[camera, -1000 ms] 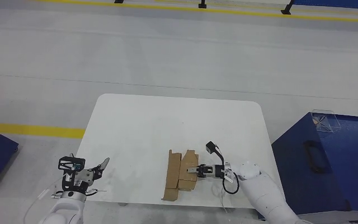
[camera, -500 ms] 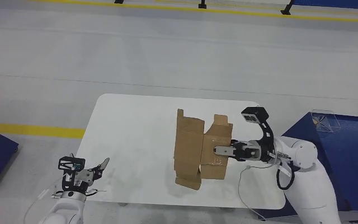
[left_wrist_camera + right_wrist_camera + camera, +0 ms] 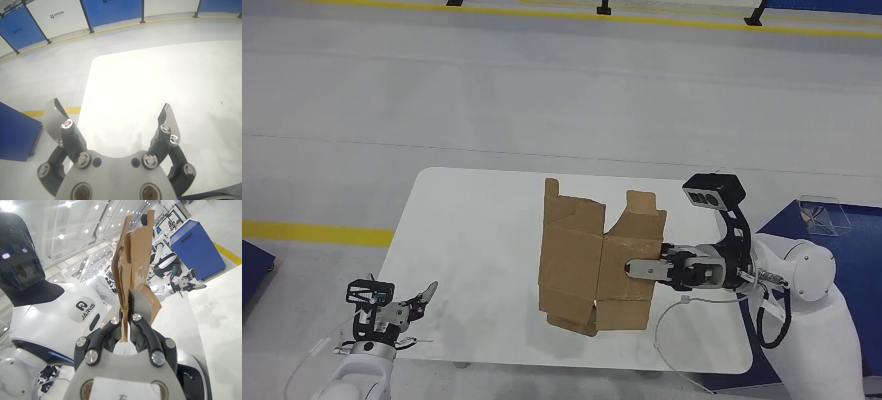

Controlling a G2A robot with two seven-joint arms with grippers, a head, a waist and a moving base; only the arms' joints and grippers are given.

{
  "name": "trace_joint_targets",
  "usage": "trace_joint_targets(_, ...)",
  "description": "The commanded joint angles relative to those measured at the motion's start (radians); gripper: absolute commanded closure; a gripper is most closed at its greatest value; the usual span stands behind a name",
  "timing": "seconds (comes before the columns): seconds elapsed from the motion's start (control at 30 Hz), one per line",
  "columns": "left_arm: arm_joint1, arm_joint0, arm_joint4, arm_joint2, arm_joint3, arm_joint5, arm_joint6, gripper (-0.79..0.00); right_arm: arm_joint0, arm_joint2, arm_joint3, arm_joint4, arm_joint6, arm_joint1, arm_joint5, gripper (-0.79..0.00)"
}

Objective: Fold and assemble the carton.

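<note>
A flattened brown carton (image 3: 592, 265) hangs lifted above the right half of the white table (image 3: 472, 230), its broad face turned toward the top view, flaps sticking out at its upper and lower ends. My right gripper (image 3: 634, 268) is shut on the carton's right edge. In the right wrist view the carton (image 3: 132, 262) stands edge-on, pinched between the fingers of the right gripper (image 3: 127, 306). My left gripper (image 3: 410, 302) stays at the table's near left corner, open, with nothing between its fingers (image 3: 166, 115).
A blue cabinet (image 3: 802, 290) stands just right of the table, with a clear plastic piece (image 3: 822, 215) on top. Another blue cabinet edge (image 3: 17, 136) sits left of the table. Yellow floor lines (image 3: 312, 235) run past the left side.
My right gripper has raised the carton from flat near the table's front edge up and toward the far right, turning its broad face toward me. The left arm has not moved.
</note>
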Motion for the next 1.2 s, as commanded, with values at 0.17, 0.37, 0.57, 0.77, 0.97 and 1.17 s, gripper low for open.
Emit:
trace_joint_targets(0.17, 0.000, 0.000, 0.000, 0.000, 0.000, 0.000, 0.000, -0.785, 0.000, 0.000, 0.000, 0.000, 0.000, 0.000, 0.000, 0.000)
trace_joint_targets(0.37, 0.000, 0.000, 0.000, 0.000, 0.000, 0.000, 0.000, -0.785, -0.066, -0.022, 0.126, 0.454, 0.110, -0.010, 0.145, 0.000)
trace_joint_targets(0.57, 0.000, 0.000, 0.000, 0.000, 0.000, 0.000, 0.000, -0.785, -0.014, -0.217, 0.327, 1.055, 0.227, -0.059, 0.480, 0.000)
trace_joint_targets(0.77, 0.000, 0.000, 0.000, 0.000, 0.000, 0.000, 0.000, -0.785, 0.121, -0.539, 0.448, 1.498, 0.003, -0.140, 0.806, 0.000)
trace_joint_targets(0.97, 0.000, 0.000, 0.000, 0.000, 0.000, 0.000, 0.000, -0.785, 0.111, -0.696, 0.461, 2.019, -0.356, -0.213, 1.165, 0.000)
trace_joint_targets(1.17, 0.000, 0.000, 0.000, 0.000, 0.000, 0.000, 0.000, -0.785, 0.109, -0.749, 0.547, 2.222, -0.501, -0.274, 1.310, 0.000)
